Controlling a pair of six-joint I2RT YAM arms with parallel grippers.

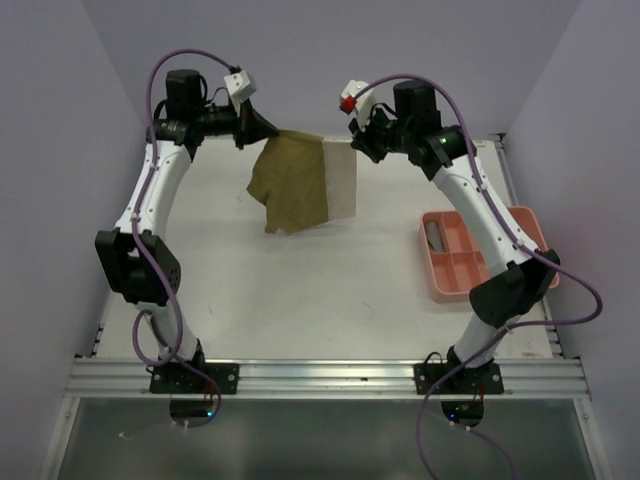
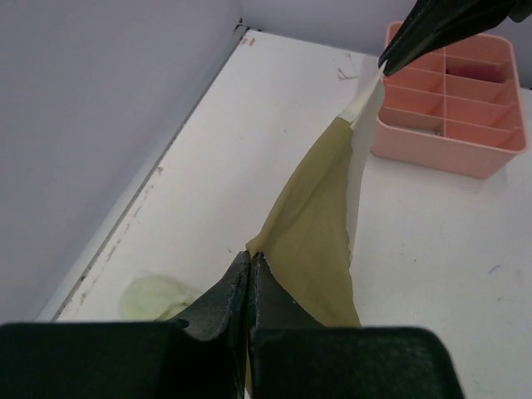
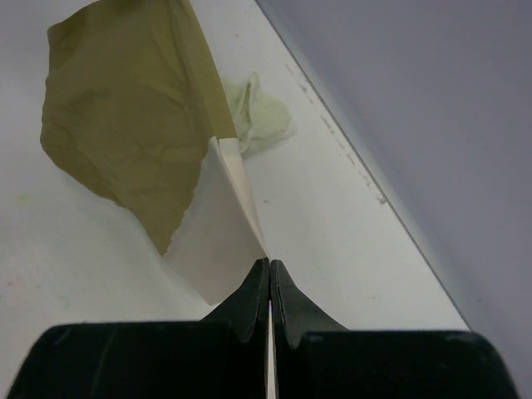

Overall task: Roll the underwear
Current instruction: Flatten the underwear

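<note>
White desk, boxed in by pale lilac walls. From the near edge, left arm and right arm reaching to the far end, wrists turned toward each other.

On the right side of the desk, salmon-pink tray with compartments, partly covered from overhead by the right arm's elbow. In one far compartment a grey piece; in another a dark red piece, too small to make out.

Between the two wrists, raised above the desk, olive-tan underwear hanging as a crumpled sheet. Overlapping its right side, cream underwear, flatter and narrower. Impossible to tell whether separate pieces or joined.

By the foot of the far wall, pale yellow-green underwear lying bunched on the desk, apart from both tools and seen only from the wrists, just past the hanging cloth.

Left tool clenched on the upper corner of the olive-tan cloth. Right tool clenched on the upper corner of the cream cloth, fingers pressed together with only fabric between.
</note>
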